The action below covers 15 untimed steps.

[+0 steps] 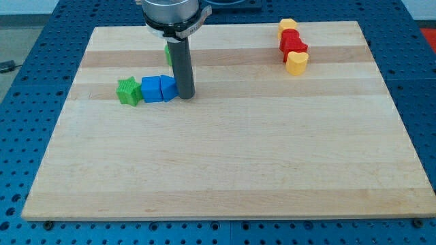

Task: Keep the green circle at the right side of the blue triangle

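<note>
Camera view: a dark rod stood on a wooden table (225, 163) among small coloured blocks.

My tip (185, 96) sat at about ten o'clock from the table's centre, touching the right edge of a blue triangle block (168, 88). At nine o'clock from it a blue cube (151, 89) touched that triangle, and a green star block (127, 91) touched the cube. A green block (167, 54), its shape mostly hidden by the rod, showed at twelve o'clock from the blue pair, near them. Well apart, toward two o'clock, a yellow block (287, 25), two red blocks (293, 43) and a yellow heart (296, 63) formed a touching column. The arm carried no gripper, so no jaw state could be told.
</note>
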### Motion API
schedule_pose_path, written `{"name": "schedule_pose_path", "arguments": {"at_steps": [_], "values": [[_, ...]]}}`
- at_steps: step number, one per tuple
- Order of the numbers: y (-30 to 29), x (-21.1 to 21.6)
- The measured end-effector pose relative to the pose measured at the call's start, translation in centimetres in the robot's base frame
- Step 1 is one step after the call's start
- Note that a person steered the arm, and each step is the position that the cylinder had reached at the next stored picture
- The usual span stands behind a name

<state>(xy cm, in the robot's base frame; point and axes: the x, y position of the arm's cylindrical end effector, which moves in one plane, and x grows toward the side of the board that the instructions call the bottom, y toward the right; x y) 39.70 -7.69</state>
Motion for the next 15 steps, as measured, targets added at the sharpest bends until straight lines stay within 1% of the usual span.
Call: {"name": "schedule_pose_path", "arguments": {"at_steps": [1, 3, 5, 7, 9, 10, 13, 15], "values": [[0.0, 0.1], [3.0, -0.3], [3.1, -5.1], [4.7, -7.0], [4.5, -11.1], [4.0, -12.9], [-2.3, -13.4], [-5.2, -13.4]]}}
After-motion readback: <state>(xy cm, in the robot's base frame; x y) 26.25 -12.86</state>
